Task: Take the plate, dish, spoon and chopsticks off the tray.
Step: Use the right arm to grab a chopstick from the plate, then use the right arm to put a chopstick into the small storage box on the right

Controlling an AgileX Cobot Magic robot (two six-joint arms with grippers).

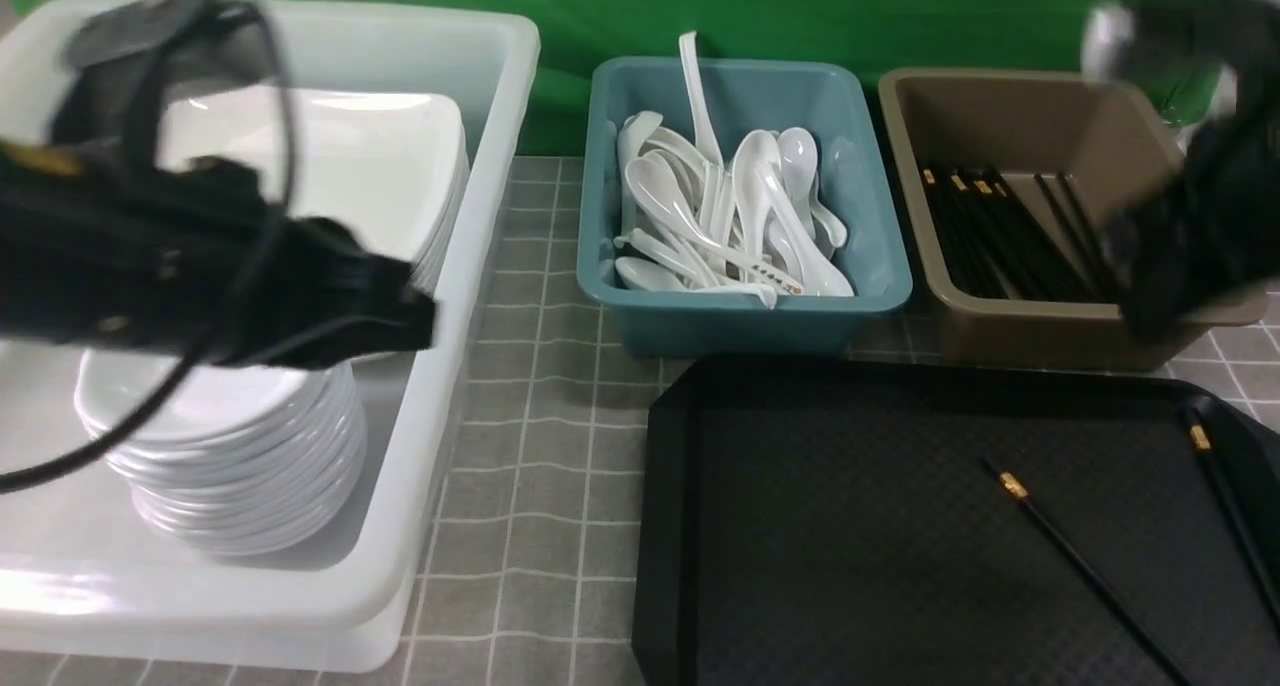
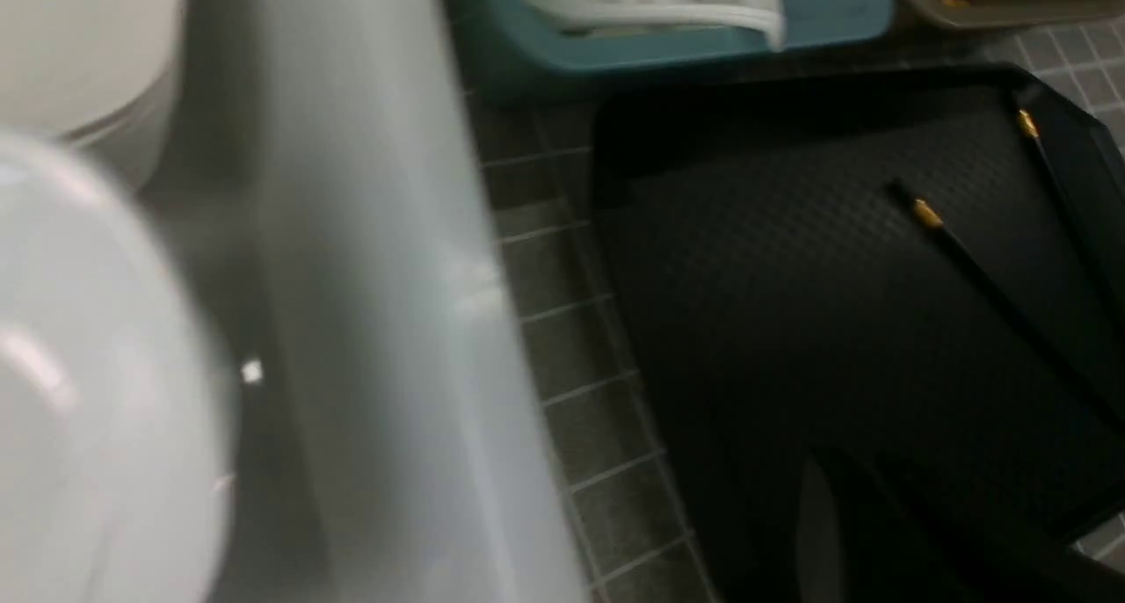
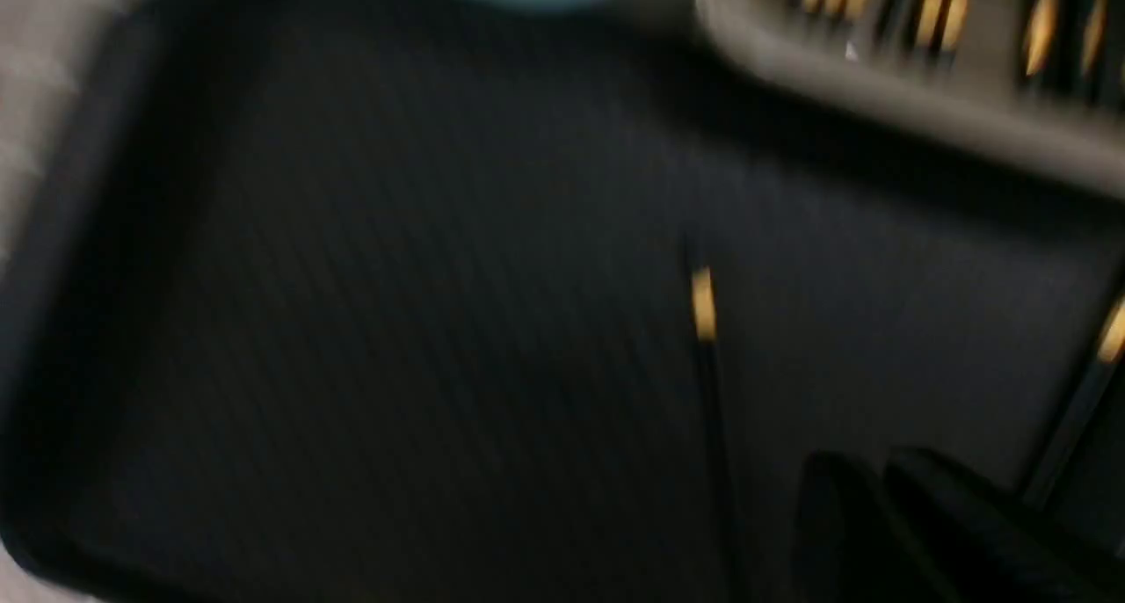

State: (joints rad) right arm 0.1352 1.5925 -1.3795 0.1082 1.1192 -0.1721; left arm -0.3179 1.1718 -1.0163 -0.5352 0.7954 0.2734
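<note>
Only the chopsticks [image 1: 1090,572] are left, lying apart on the right half of the tray [image 1: 800,526]. The right gripper [image 3: 874,478] is blurred, so its opening cannot be told. A lowering onto one stick is judged next.

Your front view is evenly bright, with glare on the rim of the white bin [image 1: 150,596] under the blurred left arm [image 1: 200,266]; the right arm [image 1: 1200,216] smears too. Your right wrist view is dim and streaked: ahead of the right gripper [image 3: 870,471], the chopsticks [image 3: 703,313] are gold smudges.
</note>
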